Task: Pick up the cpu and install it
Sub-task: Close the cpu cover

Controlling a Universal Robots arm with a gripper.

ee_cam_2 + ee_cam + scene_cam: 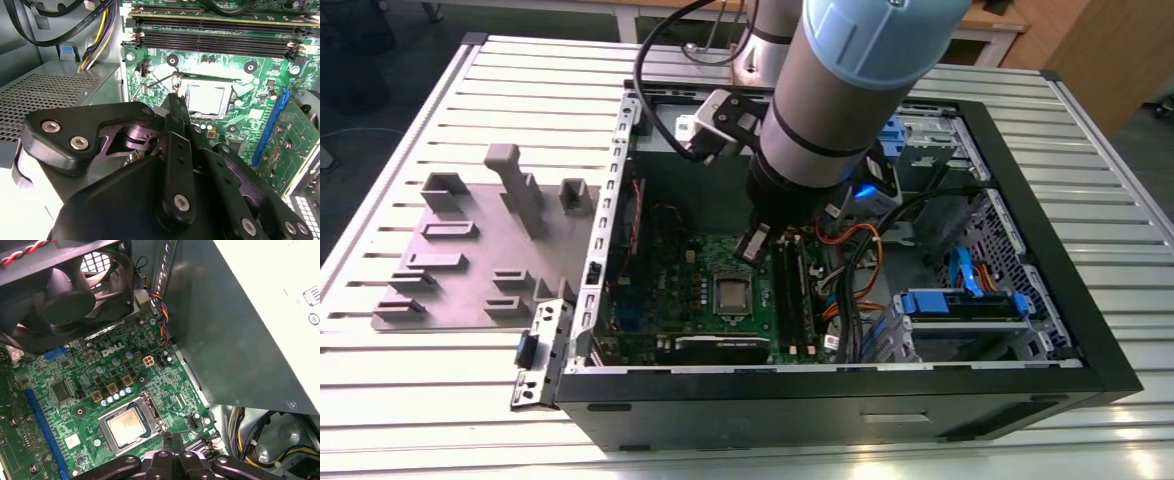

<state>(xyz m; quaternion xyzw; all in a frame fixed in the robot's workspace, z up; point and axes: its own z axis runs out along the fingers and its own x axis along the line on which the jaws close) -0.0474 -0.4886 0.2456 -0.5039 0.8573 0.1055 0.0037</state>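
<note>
The cpu [732, 292] lies flat in its socket on the green motherboard [670, 280], silver lid up, inside the open computer case. Both wrist views show the cpu [206, 97] [126, 426] framed by the metal socket bracket [235, 82]. My gripper [176, 97] is inside the case, just above the board, beside one corner of the socket. Its thin black fingers are pressed together, and I see nothing between them. The tips [169, 436] end close to the socket's thin wire lever [152, 82]; whether they touch it I cannot tell.
Memory slots [215, 40] run along one side of the socket. A black case fan [65, 290] and the grey power supply [240, 315] stand close by. Cables [847, 290] and blue drive brackets [961, 305] crowd the exterior view's right. A grey fixture plate [480, 250] lies outside the case.
</note>
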